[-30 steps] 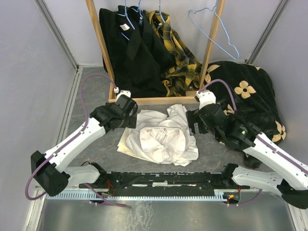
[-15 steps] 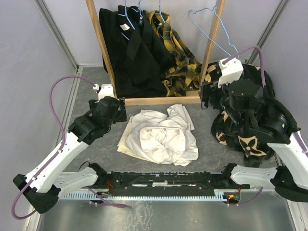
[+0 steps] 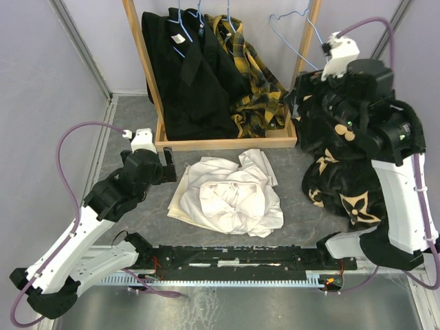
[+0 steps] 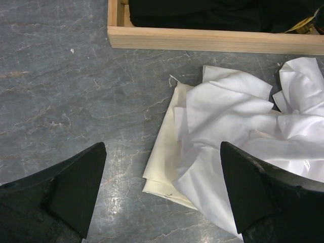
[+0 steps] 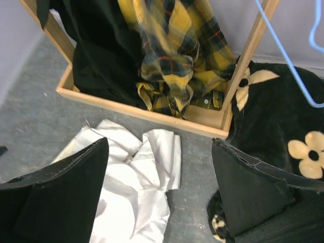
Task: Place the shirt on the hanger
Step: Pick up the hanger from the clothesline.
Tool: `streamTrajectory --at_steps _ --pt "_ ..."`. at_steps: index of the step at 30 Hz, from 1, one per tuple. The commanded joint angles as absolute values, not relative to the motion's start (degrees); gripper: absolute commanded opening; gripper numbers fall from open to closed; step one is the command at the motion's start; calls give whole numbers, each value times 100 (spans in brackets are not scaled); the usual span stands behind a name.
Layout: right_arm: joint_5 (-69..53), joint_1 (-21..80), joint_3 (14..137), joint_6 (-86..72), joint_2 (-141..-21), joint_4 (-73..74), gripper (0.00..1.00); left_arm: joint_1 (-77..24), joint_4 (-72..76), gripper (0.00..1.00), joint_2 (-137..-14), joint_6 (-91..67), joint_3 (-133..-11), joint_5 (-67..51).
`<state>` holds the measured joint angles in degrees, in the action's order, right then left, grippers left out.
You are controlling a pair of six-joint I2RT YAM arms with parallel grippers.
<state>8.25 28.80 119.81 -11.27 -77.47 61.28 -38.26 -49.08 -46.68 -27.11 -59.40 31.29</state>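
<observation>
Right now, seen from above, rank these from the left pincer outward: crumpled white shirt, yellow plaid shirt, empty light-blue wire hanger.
From the left pincer:
1. Crumpled white shirt, just to its right.
2. Yellow plaid shirt, hanging in the rack.
3. Empty light-blue wire hanger, rack's upper right.

A robot lab test cell: plain pale panel walls (image 3: 41,82) in metal framing (image 3: 79,48) enclose a grey tabletop (image 3: 137,110), slotted cable duct (image 3: 227,281) along the near edge, small wooden clothes rack (image 3: 220,144) at the far side
</observation>
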Motion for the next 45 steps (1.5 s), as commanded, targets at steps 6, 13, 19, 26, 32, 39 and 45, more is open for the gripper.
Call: streamTrajectory --at_steps 6,13,19,26,32,39,45 --pt "-1556 874 12797 -1795 -8021 5670 90 -3797 -4396 99 -4115 -2485 -5597 3032" --pt "-1318 243 13983 -1684 -8879 6292 90 -3797 -4248 99 -3758 -2420 -5417 3047" --pt "-1346 80 14298 -1501 -9389 6274 86 -3796 -4254 99 -3791 -2297 -5481 2976" --pt "-1444 57 14780 -874 -9939 6058 85 -3797 -4050 99 -3603 -2195 -5232 2900" --pt "-1164 42 14656 -527 -10188 5853 83 -3802 -3947 99 -3650 -2082 -5190 2556" --pt "-1056 43 14680 -485 -10523 5324 82 -3797 -3866 99 -3709 -2024 -5149 2446" --pt "-1274 44 15301 -696 -10981 5162 69 -3797 -3853 100 -3660 -2031 -5134 2503"
